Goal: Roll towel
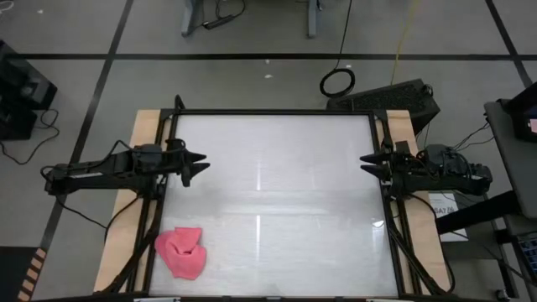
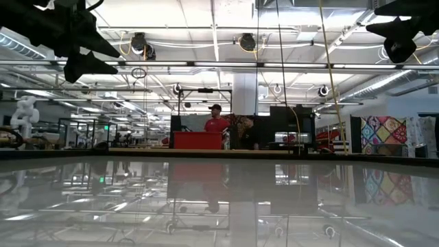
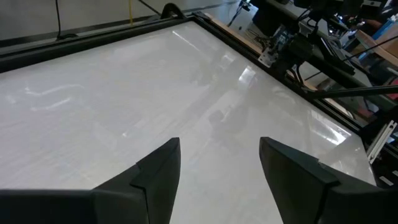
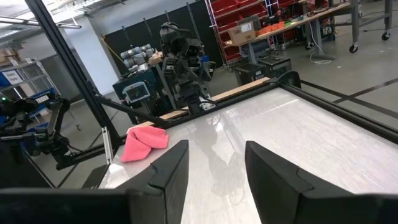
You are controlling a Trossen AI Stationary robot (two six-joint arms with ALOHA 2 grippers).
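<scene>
— Where do we stand with the towel (image 1: 181, 252)?

— We judge we're at the very start: it lies crumpled on the surface (image 1: 277, 193) by the near left corner, untouched. Our left claw (image 1: 200, 164) hangs above the left edge, well apart from it, fingers spread and holding nothing. Our right claw (image 1: 366, 161) waits over the right edge, likewise open and empty.

— Which way does the cloth run?

— From above its long axis seems to go roughly from the far left to the near right, though it's bunched, so that's loose. The fold is humped at the far end.

— So what does the next move call for?

— We'd say the left arm should reach toward the near corner and take an edge, probably flattening it before any rolling.
</scene>
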